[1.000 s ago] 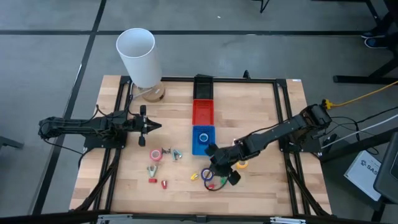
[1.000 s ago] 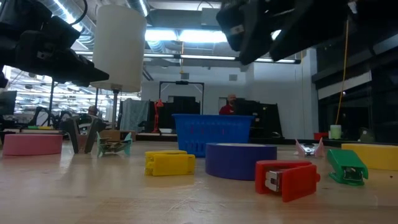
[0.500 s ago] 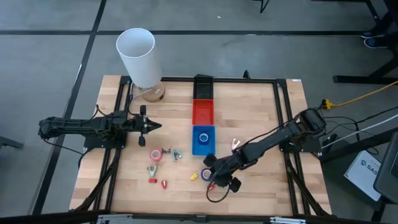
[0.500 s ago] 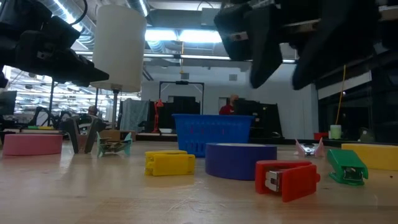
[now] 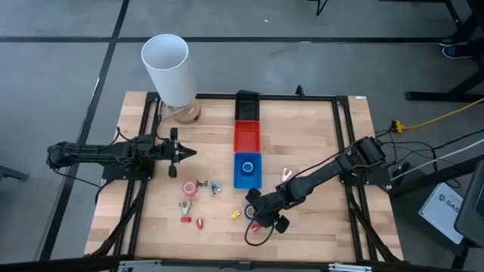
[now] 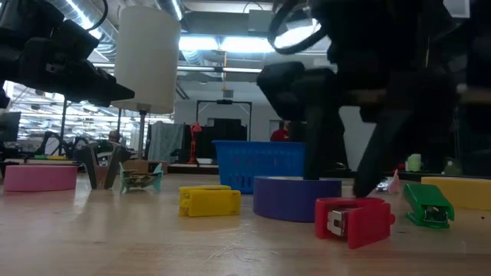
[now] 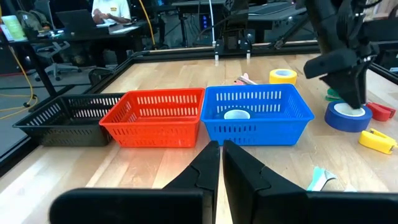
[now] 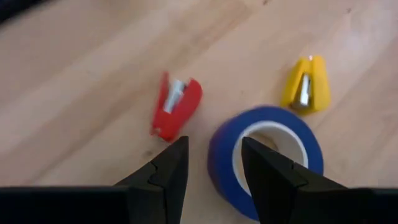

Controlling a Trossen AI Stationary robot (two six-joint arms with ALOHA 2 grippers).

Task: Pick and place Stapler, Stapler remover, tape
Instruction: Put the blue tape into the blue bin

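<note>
Blue tape [image 8: 267, 158] now sits under the right claw [image 8: 214, 163], which has dropped with fingers part-open astride its rim, ready to grip.

Under my matt black plastic fingers [image 8: 165, 177] lies a smooth pale wooden tabletop [image 8: 74, 87]. The glossy blue tape roll [image 8: 268, 158] looks slick; the small red plastic stapler [image 8: 175, 107] shows bare metal.

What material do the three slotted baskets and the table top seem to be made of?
The black, red and blue slotted baskets look like moulded plastic: uniform colour, slight sheen, thin regular ribs. The table top seems to be pale wood with a smooth finish: plank seams and grain lines show, though it may be laminate.
</note>
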